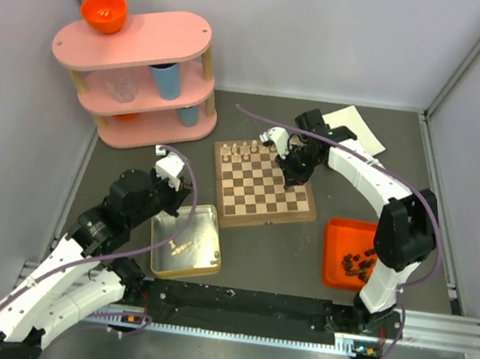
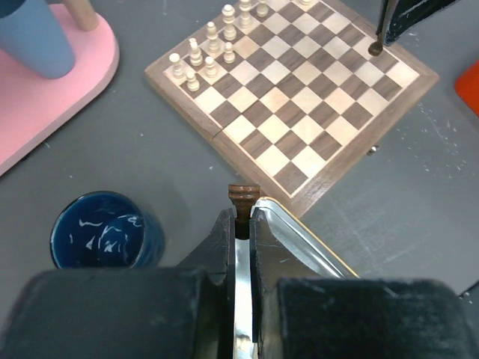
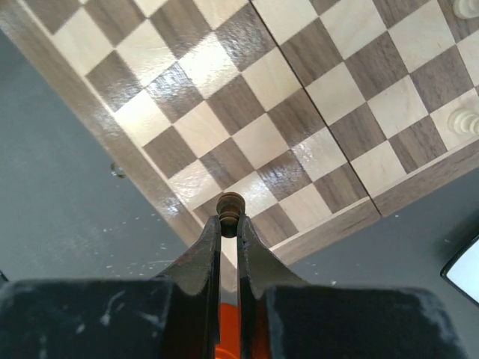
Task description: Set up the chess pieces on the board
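Only the wrist views reveal a dark chess piece [image 3: 230, 203] pinched in the right end effector [image 3: 229, 223] over the edge squares of the board [image 1: 264, 185], and another dark piece [image 2: 243, 194] clamped in the left end effector [image 2: 241, 217] beside the tin [image 2: 299, 233], short of the board.

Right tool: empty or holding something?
Holding. The right tool is shut on a dark chess piece, whose head pokes out between the fingertips, over the board.

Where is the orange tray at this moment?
In the top view, the orange tray sits on the right side, just right of the chessboard and its near-right corner, with dark pieces inside.
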{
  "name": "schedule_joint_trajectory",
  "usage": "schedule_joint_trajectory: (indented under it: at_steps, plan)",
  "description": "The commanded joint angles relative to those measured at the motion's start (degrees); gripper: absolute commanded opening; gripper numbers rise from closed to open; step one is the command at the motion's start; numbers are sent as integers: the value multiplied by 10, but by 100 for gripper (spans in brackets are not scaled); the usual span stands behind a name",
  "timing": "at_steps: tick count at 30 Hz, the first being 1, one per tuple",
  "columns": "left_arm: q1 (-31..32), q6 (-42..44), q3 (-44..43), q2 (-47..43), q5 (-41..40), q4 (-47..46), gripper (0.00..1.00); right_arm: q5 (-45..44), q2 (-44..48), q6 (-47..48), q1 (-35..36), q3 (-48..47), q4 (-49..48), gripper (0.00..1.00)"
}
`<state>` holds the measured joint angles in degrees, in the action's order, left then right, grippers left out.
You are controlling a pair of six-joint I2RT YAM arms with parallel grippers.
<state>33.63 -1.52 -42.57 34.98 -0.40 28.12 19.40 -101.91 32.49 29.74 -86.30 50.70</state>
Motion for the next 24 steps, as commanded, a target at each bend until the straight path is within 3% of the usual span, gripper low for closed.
schedule_joint_trajectory:
  at_steps: [1, 24]
  plan:
    - [-2, 11, 13, -11, -52, -77, 1, -46, -30, -12, 5, -40, 10, 0]
    - [-3, 12, 18, 3, -29, -81, 2, -72, -94, -11, 11, -34, 31, 0]
